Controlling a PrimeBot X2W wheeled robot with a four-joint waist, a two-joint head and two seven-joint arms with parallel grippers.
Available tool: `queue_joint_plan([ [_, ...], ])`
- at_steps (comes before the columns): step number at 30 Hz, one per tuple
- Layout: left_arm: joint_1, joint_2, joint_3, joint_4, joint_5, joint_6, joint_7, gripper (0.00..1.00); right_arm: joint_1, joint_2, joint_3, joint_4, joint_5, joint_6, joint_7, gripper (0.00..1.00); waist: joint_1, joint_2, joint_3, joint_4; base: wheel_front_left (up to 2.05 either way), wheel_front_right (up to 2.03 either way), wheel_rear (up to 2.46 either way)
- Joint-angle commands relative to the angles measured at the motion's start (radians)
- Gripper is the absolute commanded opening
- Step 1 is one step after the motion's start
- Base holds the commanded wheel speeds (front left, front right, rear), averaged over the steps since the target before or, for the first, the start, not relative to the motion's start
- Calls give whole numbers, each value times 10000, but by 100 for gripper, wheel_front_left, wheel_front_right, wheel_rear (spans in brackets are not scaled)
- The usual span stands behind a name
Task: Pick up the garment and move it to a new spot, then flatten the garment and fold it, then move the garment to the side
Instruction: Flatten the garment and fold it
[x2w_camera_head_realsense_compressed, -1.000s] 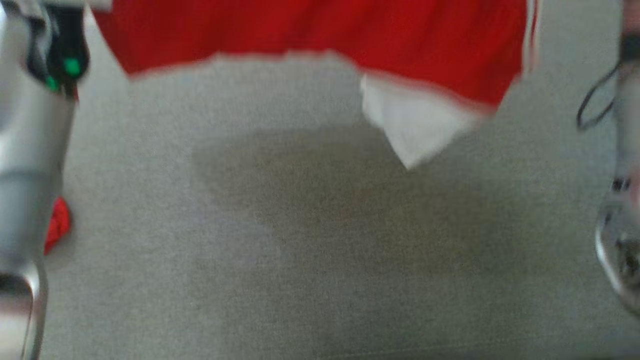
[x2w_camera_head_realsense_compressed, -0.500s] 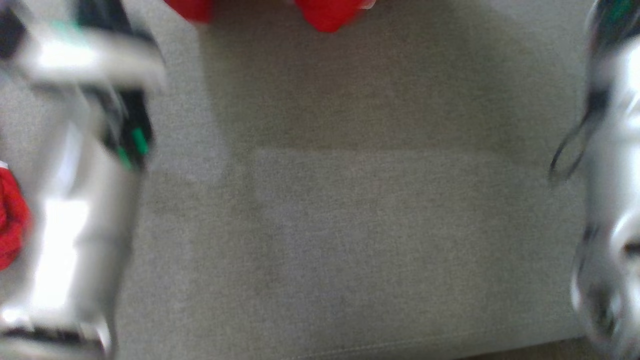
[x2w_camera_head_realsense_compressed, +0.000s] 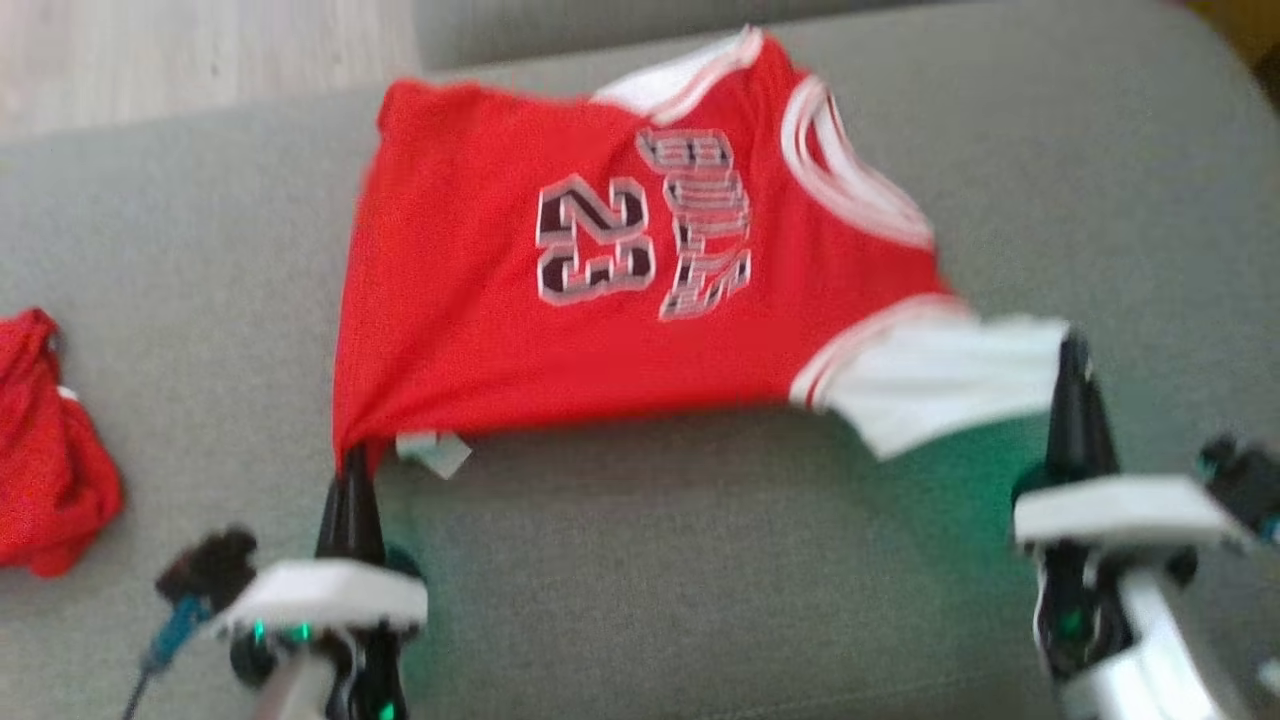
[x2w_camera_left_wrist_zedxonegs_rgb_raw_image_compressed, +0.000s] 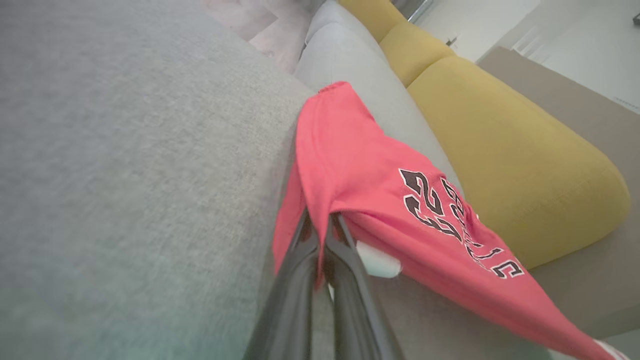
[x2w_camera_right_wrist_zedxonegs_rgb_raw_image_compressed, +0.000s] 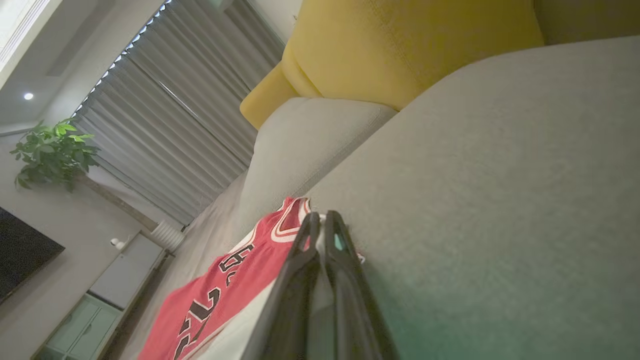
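Note:
The garment (x2w_camera_head_realsense_compressed: 600, 260) is a red jersey with white trim, the number 23 and a white under-layer. It lies spread across the grey sofa seat, its near edge lifted. My left gripper (x2w_camera_head_realsense_compressed: 352, 462) is shut on the garment's near left corner (x2w_camera_left_wrist_zedxonegs_rgb_raw_image_compressed: 320, 200). My right gripper (x2w_camera_head_realsense_compressed: 1075, 350) is shut on the white near right corner (x2w_camera_right_wrist_zedxonegs_rgb_raw_image_compressed: 300, 240). Both wrist views show the fingers pressed together with cloth between them.
A second red cloth (x2w_camera_head_realsense_compressed: 45, 440) lies crumpled at the seat's left. The grey seat (x2w_camera_head_realsense_compressed: 700, 560) stretches bare in front of the garment. Yellow cushions (x2w_camera_left_wrist_zedxonegs_rgb_raw_image_compressed: 500, 150) stand behind the sofa. Wooden floor (x2w_camera_head_realsense_compressed: 200, 50) shows at the far left.
The head camera has hardly moved. The garment, earlier hanging across the top of the picture, now lies spread on the seat, with both grippers lower and nearer.

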Motion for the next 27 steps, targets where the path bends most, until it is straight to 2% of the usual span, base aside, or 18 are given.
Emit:
queue_joint_plan([
  [1, 327, 81, 406, -249, -27, 18, -52, 0, 130, -125, 261, -417, 174, 2, 2, 0, 4, 0, -631, 24, 0, 0, 0],
  [3, 779, 31, 281, -332, 73, 18, -52, 0, 686, -180, 348, -438, 289, 2, 89, 0, 4, 0, -958, 48, 0, 0, 0],
  [6, 1422, -132, 603, -598, -141, 18, -52, 0, 1376, -209, 354, -510, 463, 2, 196, 0, 4, 0, -1370, 87, 0, 0, 0],
  [16, 2750, -373, 489, -1573, -155, 18, -53, 0, 2656, -238, 213, -899, 622, 2, 429, 0, 4, 0, -1872, 515, 0, 0, 0],
  [20, 2963, -322, -114, -1883, -236, 18, -53, 0, 2911, -143, 105, -1139, 675, 2, 543, 0, 4, 0, -1897, 740, 0, 0, 0],
  [27, 2572, -334, -461, -2421, -535, 18, -53, 0, 2395, 94, -21, -1603, 687, 2, 799, 0, 4, 0, -1581, 858, 0, 0, 0],
])
